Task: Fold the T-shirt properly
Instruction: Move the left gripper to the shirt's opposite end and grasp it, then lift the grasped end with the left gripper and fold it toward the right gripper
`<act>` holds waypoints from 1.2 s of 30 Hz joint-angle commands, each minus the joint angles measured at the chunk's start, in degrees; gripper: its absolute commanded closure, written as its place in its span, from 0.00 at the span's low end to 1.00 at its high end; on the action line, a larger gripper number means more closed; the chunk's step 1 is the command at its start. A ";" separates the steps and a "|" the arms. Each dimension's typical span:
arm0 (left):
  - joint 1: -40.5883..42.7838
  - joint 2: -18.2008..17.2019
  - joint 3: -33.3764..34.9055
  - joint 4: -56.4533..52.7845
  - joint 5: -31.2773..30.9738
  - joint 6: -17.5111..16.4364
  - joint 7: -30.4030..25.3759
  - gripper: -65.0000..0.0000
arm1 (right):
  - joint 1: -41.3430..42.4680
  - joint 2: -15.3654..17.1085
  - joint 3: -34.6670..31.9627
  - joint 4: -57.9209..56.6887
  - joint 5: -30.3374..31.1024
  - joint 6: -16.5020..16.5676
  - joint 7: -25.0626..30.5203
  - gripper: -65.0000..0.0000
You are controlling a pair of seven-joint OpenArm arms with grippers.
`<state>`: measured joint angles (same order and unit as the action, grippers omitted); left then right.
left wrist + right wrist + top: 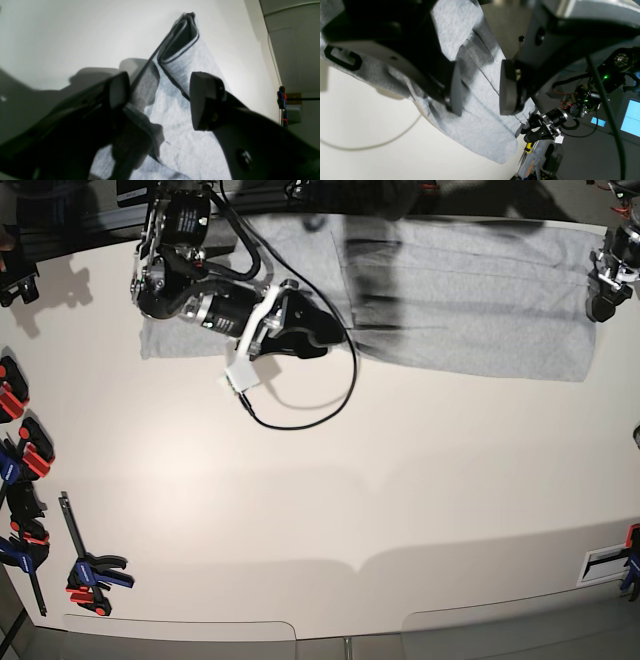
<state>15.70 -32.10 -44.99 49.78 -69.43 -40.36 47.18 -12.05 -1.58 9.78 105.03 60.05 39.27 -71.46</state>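
Grey T-shirt — rumpled (partly) — under right claw.

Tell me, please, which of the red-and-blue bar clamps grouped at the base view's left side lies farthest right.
The clamp whose dark bar points up the view from its head; the others sit closer to the left edge.

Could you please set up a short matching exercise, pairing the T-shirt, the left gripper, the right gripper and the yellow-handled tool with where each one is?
1. T-shirt
2. left gripper
3. right gripper
4. yellow-handled tool

A. over the middle stretch of the cloth, jaws apart
B. beside a clear plastic case
C. spread along the table's far edge in the base view
D. at the cloth's right end in the base view, jaws apart

Pairs: 1-C, 2-D, 3-A, 4-B
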 commanded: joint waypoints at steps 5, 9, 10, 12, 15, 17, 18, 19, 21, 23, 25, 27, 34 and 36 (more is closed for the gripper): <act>0.17 -1.22 -0.15 0.57 0.50 0.36 2.47 0.46 | 0.63 0.00 -0.07 1.14 1.70 0.73 0.92 0.63; 0.15 -1.20 -0.07 0.57 0.61 0.36 2.47 0.46 | 0.63 0.00 -0.07 1.14 1.70 0.73 0.92 0.63; 0.15 -1.25 0.26 0.57 0.61 0.36 2.47 0.47 | 0.63 0.00 -0.07 1.14 1.70 0.73 0.92 0.63; 0.15 -1.22 1.29 0.57 0.57 0.36 2.43 0.51 | 0.63 0.02 -0.07 1.14 1.68 0.73 0.90 0.63; 0.11 -1.25 3.91 0.57 0.35 0.36 1.97 0.51 | 0.70 0.02 -0.07 1.14 1.70 0.73 0.92 0.63; -0.57 -1.22 5.70 0.57 0.42 0.36 1.81 0.51 | 0.96 0.02 -0.04 1.14 1.66 0.73 0.94 0.63; -0.96 -1.25 6.47 0.57 0.42 0.36 1.79 0.51 | 1.22 0.02 -0.02 1.14 1.68 0.73 0.94 0.63; -1.53 -1.22 7.06 0.57 0.44 0.36 1.79 0.51 | 1.55 0.02 0.00 1.14 1.66 0.73 0.92 0.63; -2.62 -1.25 7.58 0.57 0.46 0.36 1.81 0.51 | 2.49 0.02 0.00 1.14 1.64 0.73 0.94 0.63; -3.43 -1.25 7.56 0.57 0.61 0.36 1.84 0.51 | 3.45 0.02 0.00 1.14 1.46 0.73 0.92 0.63; -3.67 -1.25 7.56 0.57 0.61 0.36 1.79 0.51 | 4.17 0.00 0.00 1.14 1.20 0.73 0.94 0.63; -3.63 -1.22 7.56 0.57 0.61 0.36 1.79 0.54 | 4.76 0.00 0.00 1.14 -0.35 0.73 1.05 0.63; -3.50 -0.96 7.56 0.57 0.11 0.36 0.63 0.92 | 5.68 0.00 0.11 1.14 -9.81 0.73 6.49 0.64; -3.50 -0.79 7.54 0.57 -0.28 0.36 0.00 1.00 | 5.70 0.00 0.70 1.14 -13.00 0.73 8.61 0.64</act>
<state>12.03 -32.21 -37.39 49.93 -68.97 -40.38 47.03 -7.11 -1.58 10.37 105.06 45.30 39.27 -64.20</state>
